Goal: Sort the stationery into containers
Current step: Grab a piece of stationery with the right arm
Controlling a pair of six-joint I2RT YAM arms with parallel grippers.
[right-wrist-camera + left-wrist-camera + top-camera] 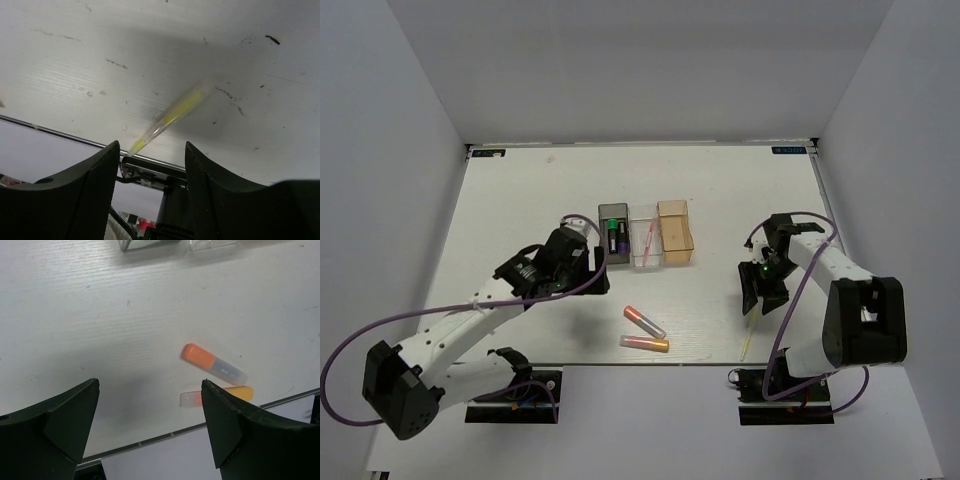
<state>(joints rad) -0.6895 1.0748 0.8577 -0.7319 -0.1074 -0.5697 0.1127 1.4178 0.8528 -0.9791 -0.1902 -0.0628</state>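
Three bins stand side by side, touching, in the upper middle of the top view. The dark grey bin [613, 216] is on the left, the clear bin [645, 258] in the middle and the orange-tan bin [676, 232] on the right. Two black markers lie in the dark grey bin, a purple-capped marker [609, 240] and just beside it a green-capped marker [620, 241]. A thin pink pen [648, 240] lies in the clear bin.

On the white table [520, 200], lower middle of the frame, two short tubes lie close together, well apart from the bins. The upper tube [643, 320] is slanted; the lower tube [645, 343] lies near the table's near edge. In the left wrist view the upper tube [214, 365] shows an orange cap and a pale body with small print too blurred to read, and the lower tube [217, 396] has a yellow-orange end.

The left gripper [590, 263] hangs just left of the bins. Its jaws are wide apart with nothing between them [150, 430].

The right gripper [760, 295] is at the right of the frame, jaws apart [152, 185] and empty. The yellow pen [748, 335] lies on the table just below it; in the right wrist view it [172, 116] is blurred, slanting just beyond the fingertips.

Two small blue labels [792, 150] sit at the table's far corners, too small to read.
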